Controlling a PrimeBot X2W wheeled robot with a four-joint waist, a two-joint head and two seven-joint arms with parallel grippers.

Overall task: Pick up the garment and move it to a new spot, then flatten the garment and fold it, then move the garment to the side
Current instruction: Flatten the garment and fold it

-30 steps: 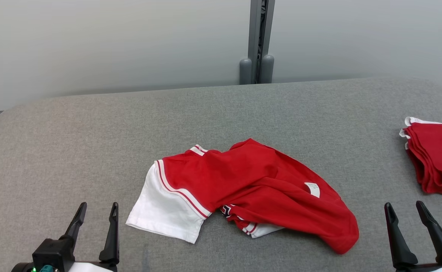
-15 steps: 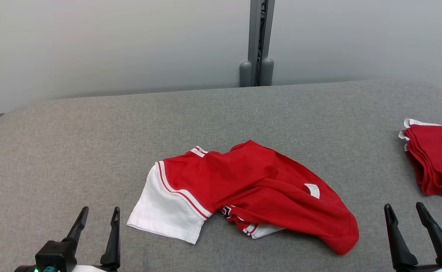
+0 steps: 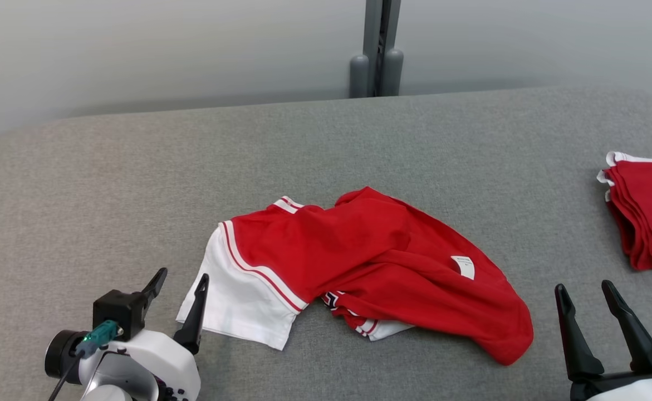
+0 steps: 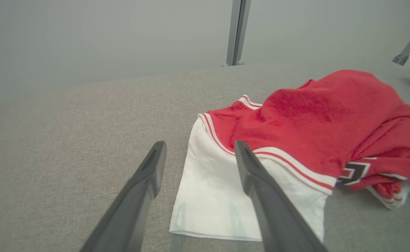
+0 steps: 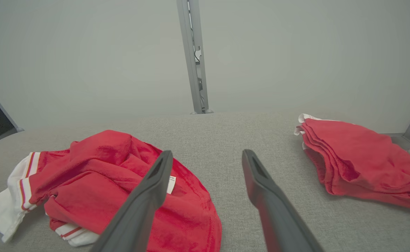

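Left pincer (image 3: 184,274) spread wide, nothing between the fingers. It sits at the near-left corner of the garment (image 3: 381,262). In the left wrist view the pincer (image 4: 199,143) straddles the outer edge of the white sleeve (image 4: 219,196), with one finger over the sleeve and the other over bare grey surface (image 4: 68,140). Can't tell if a tip touches the cloth. Right pincer (image 3: 583,285) also spread and empty, low on the robot's right, apart from any fabric. In the right wrist view it (image 5: 207,152) points at the bare strip between the garment (image 5: 113,164) and a folded red stack (image 5: 359,157). The garment lies crumpled around the middle of the surface, nearer the robot than the far edge. It is a red body bunched into ridges, with the white sleeve (image 3: 236,295) flat at its left end, set off by red and white stripe trim. A second striped cuff (image 3: 376,328) pokes out underneath on the near side. A small white label (image 3: 463,266) faces up on the red part toward the right. The red end bulges toward the right pincer, not touching it. The folded stack (image 3: 646,217) sits at the far right edge of the surface, well apart from the garment, partly cut off by the frame. Behind the surface are a grey upright post (image 3: 376,50) and a pale wall (image 3: 136,55).
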